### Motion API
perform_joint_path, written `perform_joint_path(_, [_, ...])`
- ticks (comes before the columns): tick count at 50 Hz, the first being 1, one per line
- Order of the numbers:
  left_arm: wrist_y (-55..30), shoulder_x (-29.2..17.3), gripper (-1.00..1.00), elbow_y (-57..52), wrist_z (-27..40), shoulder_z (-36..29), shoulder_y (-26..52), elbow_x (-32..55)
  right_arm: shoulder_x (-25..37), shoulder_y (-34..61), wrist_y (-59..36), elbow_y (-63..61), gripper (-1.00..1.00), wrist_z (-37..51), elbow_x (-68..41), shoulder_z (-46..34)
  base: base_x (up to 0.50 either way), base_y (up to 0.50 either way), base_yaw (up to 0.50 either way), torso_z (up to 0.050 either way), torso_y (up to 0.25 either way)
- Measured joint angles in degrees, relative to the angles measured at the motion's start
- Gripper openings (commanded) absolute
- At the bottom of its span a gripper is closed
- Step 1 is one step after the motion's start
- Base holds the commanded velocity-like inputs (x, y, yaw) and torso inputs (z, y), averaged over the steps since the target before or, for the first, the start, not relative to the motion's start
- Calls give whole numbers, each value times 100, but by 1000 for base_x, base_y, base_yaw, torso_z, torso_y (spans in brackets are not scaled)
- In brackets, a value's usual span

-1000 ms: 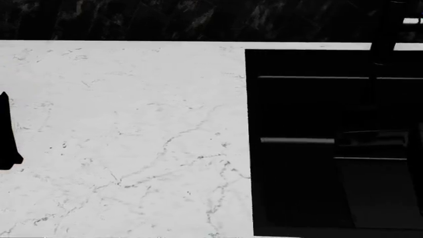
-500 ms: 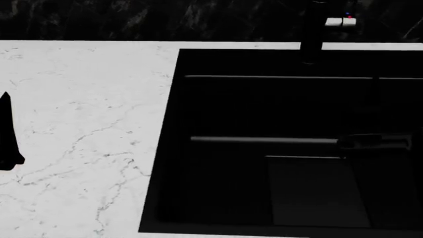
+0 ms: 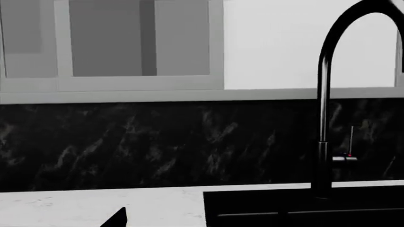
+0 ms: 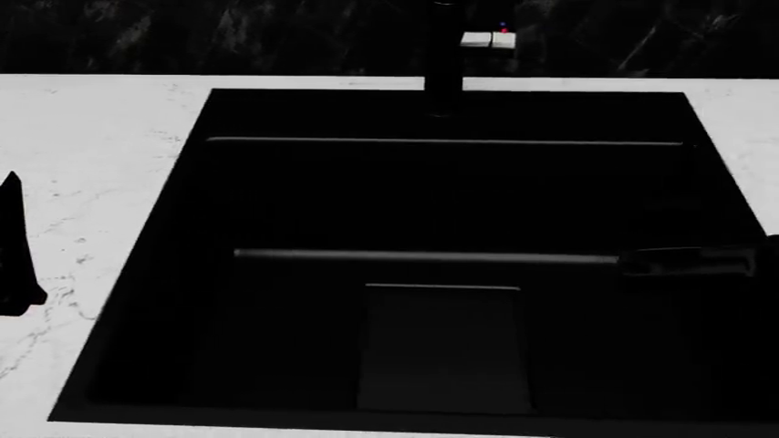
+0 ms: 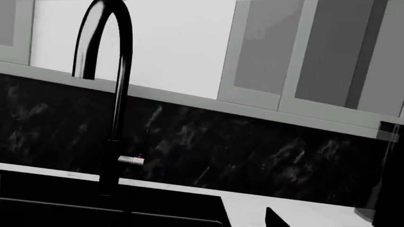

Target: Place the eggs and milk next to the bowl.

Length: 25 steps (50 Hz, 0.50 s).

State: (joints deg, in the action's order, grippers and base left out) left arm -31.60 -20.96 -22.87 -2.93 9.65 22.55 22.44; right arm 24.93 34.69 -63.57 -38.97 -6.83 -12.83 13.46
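Both hands' grips cannot be told; only black sink (image 4: 146,274) and faucet (image 3: 325,118) show.

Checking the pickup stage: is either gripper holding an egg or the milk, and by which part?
It cannot be told. Only dark slivers of the left gripper and right gripper show beside the black sink; no eggs or milk are visible.

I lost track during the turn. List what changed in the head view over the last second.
The view swung right: the black sink slid from the right edge to centre frame, and the faucet slid left too. The left gripper's dark tip stayed at the left edge. No eggs, milk or bowl visible.
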Motion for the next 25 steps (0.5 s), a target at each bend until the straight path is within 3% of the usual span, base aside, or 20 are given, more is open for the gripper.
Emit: perform_joint_path(25, [32, -30, 100, -6, 27, 13, -38, 64, 20, 16, -69, -53, 100, 8, -73, -20, 0, -500, 0, 0, 0])
